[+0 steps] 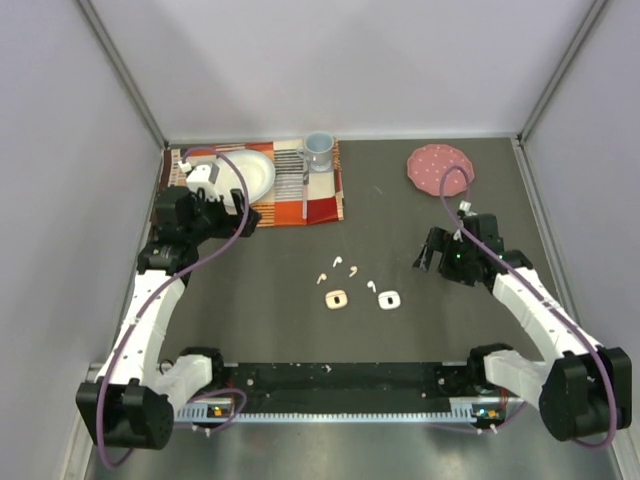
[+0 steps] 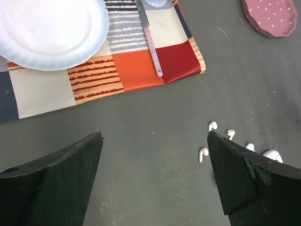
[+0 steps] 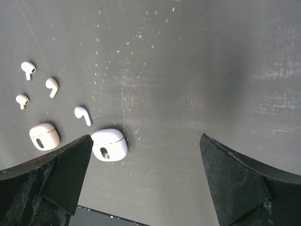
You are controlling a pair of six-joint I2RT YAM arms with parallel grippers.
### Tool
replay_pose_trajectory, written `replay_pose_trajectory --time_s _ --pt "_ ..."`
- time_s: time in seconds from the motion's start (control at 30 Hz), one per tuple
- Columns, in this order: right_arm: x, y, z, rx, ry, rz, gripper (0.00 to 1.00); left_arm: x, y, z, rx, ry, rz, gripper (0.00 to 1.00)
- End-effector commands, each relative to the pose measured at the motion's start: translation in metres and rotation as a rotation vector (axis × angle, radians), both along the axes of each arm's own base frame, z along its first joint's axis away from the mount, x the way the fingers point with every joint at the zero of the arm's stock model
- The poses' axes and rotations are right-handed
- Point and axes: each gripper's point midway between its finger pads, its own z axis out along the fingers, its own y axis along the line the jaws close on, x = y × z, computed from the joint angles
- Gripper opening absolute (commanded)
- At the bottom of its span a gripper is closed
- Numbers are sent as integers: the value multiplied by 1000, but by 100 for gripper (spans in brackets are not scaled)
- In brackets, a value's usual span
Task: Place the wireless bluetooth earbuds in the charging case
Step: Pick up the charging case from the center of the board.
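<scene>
Several tiny white earbuds (image 1: 337, 262) lie loose mid-table, seen also in the left wrist view (image 2: 203, 153) and the right wrist view (image 3: 83, 114). Just in front of them rest two small rounded charging cases, lids down: a beige case (image 1: 336, 298) (image 3: 44, 136) and a white case (image 1: 389, 299) (image 3: 109, 144). My left gripper (image 1: 238, 222) (image 2: 154, 136) hovers open near the placemat, left of the earbuds, with nothing between its fingers. My right gripper (image 1: 430, 255) (image 3: 146, 137) stands open to the right of the white case, holding nothing.
A patchwork placemat (image 1: 325, 205) (image 2: 42, 89) at the back left carries a white plate (image 1: 255, 175) (image 2: 47, 33), a pale blue mug (image 1: 319, 150) and a knife (image 1: 305, 190) (image 2: 153, 47). A pink dotted plate (image 1: 440, 166) (image 2: 270, 16) sits back right. Grey walls enclose the table.
</scene>
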Motion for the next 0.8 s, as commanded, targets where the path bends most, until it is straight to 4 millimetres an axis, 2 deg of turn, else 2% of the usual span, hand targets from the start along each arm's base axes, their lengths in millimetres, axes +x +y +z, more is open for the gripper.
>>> replay_pose_trajectory --time_s 0.0,0.37,0.57,0.77 --pt "-7 7 -11 20 58 7 99 2 0 7 30 -41 -25 99" --pt "-24 22 -37 39 147 46 99 0 -9 4 -9 -43 -63 99" --pt "-27 51 -41 84 167 119 97 1 -9 2 -6 -39 -67 99" --pt "-32 69 -53 38 200 173 93 0 -5 1 4 -39 -48 99"
